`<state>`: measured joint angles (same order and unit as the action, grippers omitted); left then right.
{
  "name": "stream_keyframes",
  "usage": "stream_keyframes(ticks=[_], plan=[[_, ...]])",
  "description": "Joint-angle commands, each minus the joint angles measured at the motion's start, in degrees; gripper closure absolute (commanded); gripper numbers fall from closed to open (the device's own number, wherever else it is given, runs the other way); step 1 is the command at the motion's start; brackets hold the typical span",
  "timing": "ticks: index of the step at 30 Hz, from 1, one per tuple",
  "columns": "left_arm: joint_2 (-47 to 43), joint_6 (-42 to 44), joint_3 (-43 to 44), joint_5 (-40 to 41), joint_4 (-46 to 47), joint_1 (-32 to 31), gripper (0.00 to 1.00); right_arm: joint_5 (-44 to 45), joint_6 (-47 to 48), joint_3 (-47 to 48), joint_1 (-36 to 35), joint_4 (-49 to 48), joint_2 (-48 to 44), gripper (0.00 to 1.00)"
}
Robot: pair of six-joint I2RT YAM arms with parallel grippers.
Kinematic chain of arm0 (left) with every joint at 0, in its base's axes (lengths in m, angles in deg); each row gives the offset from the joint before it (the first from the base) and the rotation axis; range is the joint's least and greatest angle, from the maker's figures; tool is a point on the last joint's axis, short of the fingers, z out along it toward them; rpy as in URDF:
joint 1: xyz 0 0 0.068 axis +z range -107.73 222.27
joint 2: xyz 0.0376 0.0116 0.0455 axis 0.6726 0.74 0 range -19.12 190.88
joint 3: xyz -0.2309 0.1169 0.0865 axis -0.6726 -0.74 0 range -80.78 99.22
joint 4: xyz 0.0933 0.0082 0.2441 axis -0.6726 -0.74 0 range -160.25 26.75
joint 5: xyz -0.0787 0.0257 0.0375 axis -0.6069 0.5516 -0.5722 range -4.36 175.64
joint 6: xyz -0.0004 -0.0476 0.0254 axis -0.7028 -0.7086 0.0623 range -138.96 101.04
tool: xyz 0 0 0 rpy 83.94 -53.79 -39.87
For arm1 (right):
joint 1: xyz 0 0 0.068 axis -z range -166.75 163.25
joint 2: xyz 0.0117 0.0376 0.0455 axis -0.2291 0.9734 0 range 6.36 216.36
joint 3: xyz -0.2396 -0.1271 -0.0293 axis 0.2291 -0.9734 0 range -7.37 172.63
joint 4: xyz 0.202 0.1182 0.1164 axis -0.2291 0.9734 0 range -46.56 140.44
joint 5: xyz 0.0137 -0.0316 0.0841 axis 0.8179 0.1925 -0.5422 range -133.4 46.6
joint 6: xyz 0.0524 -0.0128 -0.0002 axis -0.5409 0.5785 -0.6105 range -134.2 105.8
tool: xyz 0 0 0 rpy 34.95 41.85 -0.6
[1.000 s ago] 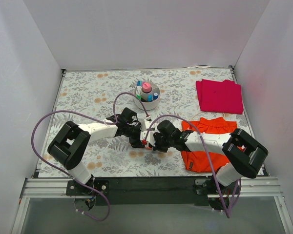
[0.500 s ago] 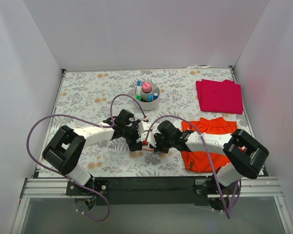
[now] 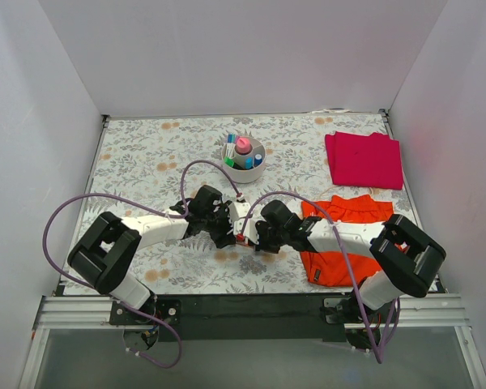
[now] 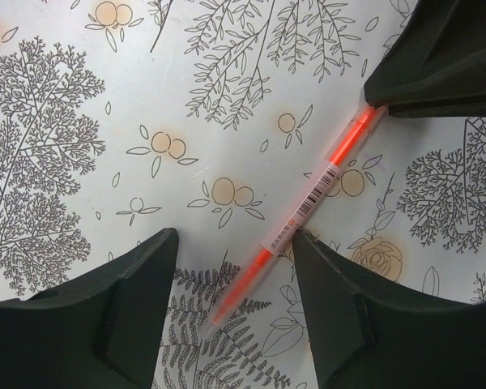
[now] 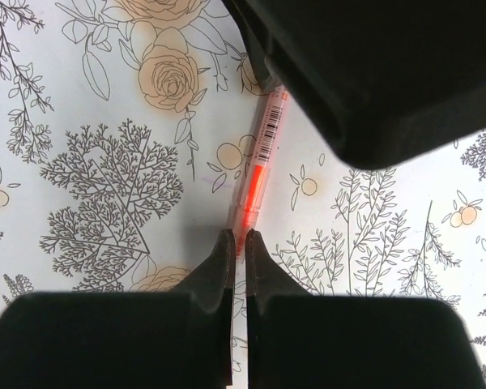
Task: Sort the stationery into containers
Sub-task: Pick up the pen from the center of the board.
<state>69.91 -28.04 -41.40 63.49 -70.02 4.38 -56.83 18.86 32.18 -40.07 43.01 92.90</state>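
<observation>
The orange-pink pen (image 4: 308,203) lies slanted, low over the floral table, and I cannot tell whether it rests on it. My right gripper (image 5: 239,237) is shut on one end of the pen (image 5: 259,174). My left gripper (image 4: 235,243) is open, its jaws on either side of the pen's other end, the right jaw close to the barrel. In the top view the two grippers meet nose to nose, left (image 3: 227,229) and right (image 3: 256,237). The off-white bowl (image 3: 247,173) stands behind them and holds a pink-capped bottle (image 3: 243,146), markers (image 3: 230,151) and a small blue cylinder (image 3: 258,160).
A folded orange cloth (image 3: 344,235) lies under my right arm. A folded magenta cloth (image 3: 364,160) lies at the back right. White walls stand on three sides of the table.
My left gripper has come in closer over the pen's free end and its arm has swung lower. My right gripper has stayed put, shut on the pen.
</observation>
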Motion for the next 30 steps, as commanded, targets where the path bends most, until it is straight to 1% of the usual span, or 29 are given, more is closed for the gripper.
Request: stream_keyframes(ticks=[1,4,9,10,11,12,13,16,20,21,22,24,25,27,28,30], plan=[[7.2,6.7,-3.5,2.0,-16.4,-1.8,0.40,1.0,-4.4,2.0,1.3,-1.7,0.1,0.99],[7.3,6.1,-0.8,1.7,-20.6,-1.2,0.39,-0.5,-4.6,2.4,1.3,0.3,-0.5,0.99],[4.0,5.7,9.0,0.9,-30.5,-1.2,0.39,0.2,-4.1,5.3,1.3,7.2,-4.4,0.99],[3.5,6.1,10.4,0.4,-34.6,-1.2,0.39,0.0,-3.3,5.7,1.4,9.5,-5.5,0.99],[2.5,7.3,13.6,0.0,-36.7,-1.2,0.39,0.2,-1.7,5.6,1.3,10.3,-7.4,0.99],[2.1,8.2,15.0,-0.3,-39.1,-1.2,0.39,0.3,-0.8,5.7,1.3,11.2,-8.3,0.99],[2.0,8.8,16.9,-0.4,-44.3,-1.2,0.38,0.0,0.0,6.0,1.3,13.3,-9.3,0.99],[2.3,11.0,23.1,-1.1,-51.9,0.4,0.38,-0.3,1.6,6.5,1.3,15.5,-12.6,0.99],[4.3,10.0,31.4,-5.2,-58.2,4.4,0.37,-1.8,3.1,6.9,1.2,18.8,-14.6,0.99],[5.5,9.9,33.4,-6.2,-59.5,6.3,0.37,-1.4,4.3,6.3,1.2,19.3,-15.1,0.99],[6.1,10.0,38.1,-9.2,-63.1,7.2,0.37,-0.7,5.3,5.9,1.3,20.2,-16.6,0.99],[7.9,11.5,43.2,-12.5,-67.9,9.1,0.37,-0.5,8.0,5.7,1.3,22.0,-18.0,0.99],[10.0,13.0,48.6,-14.4,-72.9,9.4,0.37,1.3,9.6,6.1,1.3,23.6,-19.2,0.99],[10.7,10.7,51.3,-14.7,-73.3,9.6,0.36,2.9,11.8,6.9,1.6,24.8,-20.0,0.99],[10.3,10.8,51.8,-15.3,-73.2,9.5,0.32,3.3,15.2,7.9,1.9,25.6,-20.8,0.99],[10.3,10.9,52.1,-18.3,-73.2,9.4,0.30,4.3,19.4,8.6,1.9,25.3,-21.7,0.99]])
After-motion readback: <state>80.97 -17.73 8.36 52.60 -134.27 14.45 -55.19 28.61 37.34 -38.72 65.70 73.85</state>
